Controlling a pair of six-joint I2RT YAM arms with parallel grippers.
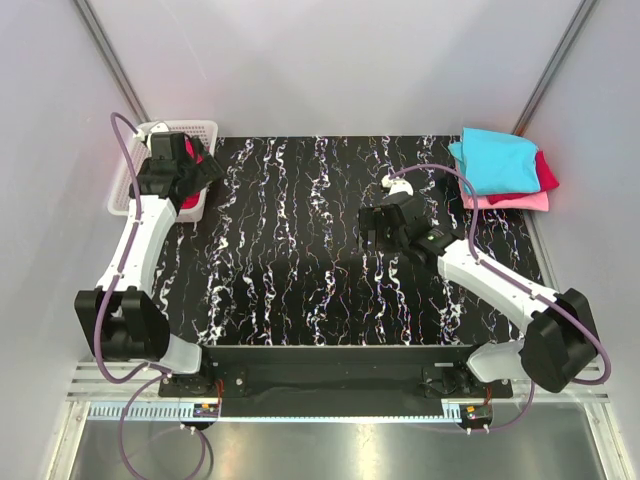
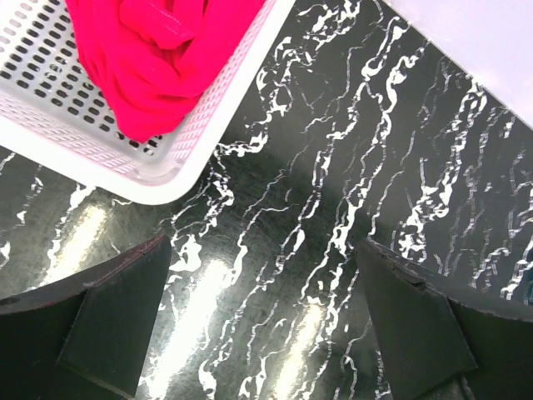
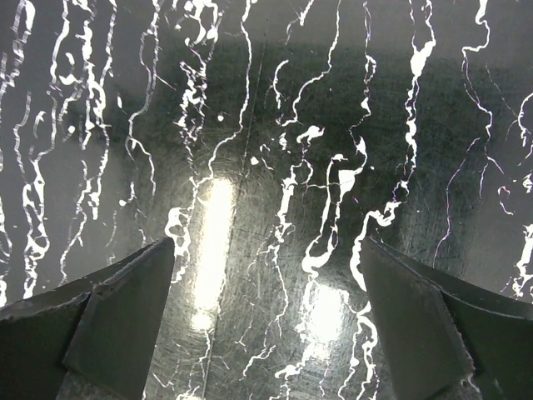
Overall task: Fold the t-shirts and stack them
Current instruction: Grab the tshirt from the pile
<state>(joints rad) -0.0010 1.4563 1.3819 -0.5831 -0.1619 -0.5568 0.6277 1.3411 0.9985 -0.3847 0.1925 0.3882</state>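
Note:
A crumpled crimson-red t-shirt (image 2: 150, 58) lies in the white mesh basket (image 2: 50, 100) at the table's far left. My left gripper (image 2: 266, 308) hangs open over the table just beside the basket's near corner, nothing between its fingers. From above, that gripper (image 1: 195, 172) covers most of the red t-shirt (image 1: 203, 157). At the back right lies a folded stack: a cyan t-shirt (image 1: 495, 158) on top, a dark red one (image 1: 546, 172) under it, and a pink one (image 1: 520, 202) at the bottom. My right gripper (image 1: 373, 234) is open and empty above mid-table, well left of the stack.
The black, white-veined marbled table (image 1: 300, 260) spans the workspace and fills the right wrist view (image 3: 266, 125). White walls close in at the back and both sides. The basket (image 1: 170, 130) overhangs the table's far left corner.

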